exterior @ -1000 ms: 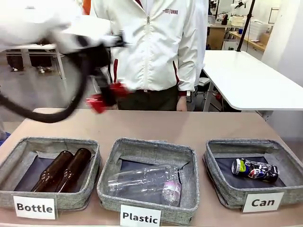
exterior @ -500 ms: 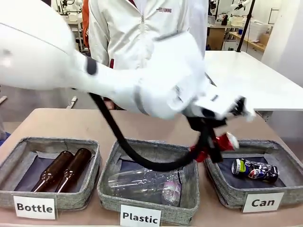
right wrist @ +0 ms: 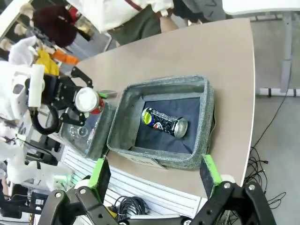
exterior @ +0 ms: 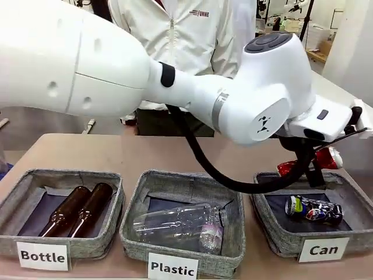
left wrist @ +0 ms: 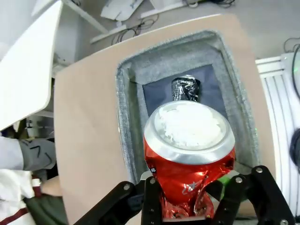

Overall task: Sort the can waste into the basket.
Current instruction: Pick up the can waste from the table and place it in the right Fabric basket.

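The tan worktop [exterior: 175,154] carries three shallow grey fabric baskets in a row, and the one that matters to me is the square grey fabric basket with the white "Can" label [exterior: 344,192], at my right end of the row. Beside it sits the like basket labelled "Plastic" [exterior: 175,181], holding clear bottles, and I judge that neighbour to be no real hazard now: in the right wrist view my left end effector [right wrist: 84,105] appears near the shared edge between the two, but a release here would drop my load into the "Can" basket right under it. My left end effector [left wrist: 187,206] is clenched on the crushed red metal can with silver ends [left wrist: 190,154], gripping it low on its crumpled body, with the silver top facing the camera. In the left wrist view the can hangs above the "Can" basket's dark base, so I seem close to the drop, but the dented wall gives my pads an uneven hold and the can could twist or slip early. The dark black-blue can with the red-white-blue logo [exterior: 315,209] already lies inside, and a falling can may strike it and bounce out over the low wall. My right end effector [right wrist: 152,187] stands released, green pads apart, holding nothing, well back from the basket.
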Robot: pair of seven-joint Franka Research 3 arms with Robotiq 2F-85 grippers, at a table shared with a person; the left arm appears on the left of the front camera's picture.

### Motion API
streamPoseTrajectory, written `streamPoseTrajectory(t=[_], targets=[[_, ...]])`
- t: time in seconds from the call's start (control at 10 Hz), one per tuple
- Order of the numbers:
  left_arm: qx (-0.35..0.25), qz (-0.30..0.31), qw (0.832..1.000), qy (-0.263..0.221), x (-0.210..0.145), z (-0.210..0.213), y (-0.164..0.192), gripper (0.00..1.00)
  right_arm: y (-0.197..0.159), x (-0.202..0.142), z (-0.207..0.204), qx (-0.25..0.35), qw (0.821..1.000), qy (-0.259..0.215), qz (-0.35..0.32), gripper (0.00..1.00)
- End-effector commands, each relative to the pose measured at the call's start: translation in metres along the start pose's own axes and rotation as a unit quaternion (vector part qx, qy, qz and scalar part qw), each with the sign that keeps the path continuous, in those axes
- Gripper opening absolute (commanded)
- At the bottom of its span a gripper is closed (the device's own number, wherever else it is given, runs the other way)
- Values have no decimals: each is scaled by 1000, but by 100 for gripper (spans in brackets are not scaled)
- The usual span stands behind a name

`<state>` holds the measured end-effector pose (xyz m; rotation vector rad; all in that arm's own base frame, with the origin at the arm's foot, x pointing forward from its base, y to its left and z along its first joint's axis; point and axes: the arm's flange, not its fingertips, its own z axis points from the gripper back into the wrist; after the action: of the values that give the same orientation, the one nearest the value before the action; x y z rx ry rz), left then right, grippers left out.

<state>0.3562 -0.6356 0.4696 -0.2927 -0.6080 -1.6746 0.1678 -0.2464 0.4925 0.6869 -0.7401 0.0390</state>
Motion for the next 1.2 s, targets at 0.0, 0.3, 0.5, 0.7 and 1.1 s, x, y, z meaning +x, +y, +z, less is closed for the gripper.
streamPoseTrajectory(t=[0.0, 0.3, 0.5, 0.7, 1.1], targets=[[-20, 17, 999, 20, 8, -24, 5, 26, 4, 2, -1, 4, 1000, 0, 1, 100], [-9, 15, 1000, 24, 7, -25, 8, 69, 4, 2, -1, 4, 1000, 0, 1, 100], [-9, 11, 999, 30, 6, -23, 10, 100, 4, 2, -1, 4, 1000, 0, 1, 100], [-2, 7, 1000, 26, 4, -18, 10, 100, 4, 2, -1, 4, 1000, 0, 1, 100], [2, 7, 1000, 19, -3, -4, 9, 100, 4, 2, -1, 4, 1000, 0, 1, 100]])
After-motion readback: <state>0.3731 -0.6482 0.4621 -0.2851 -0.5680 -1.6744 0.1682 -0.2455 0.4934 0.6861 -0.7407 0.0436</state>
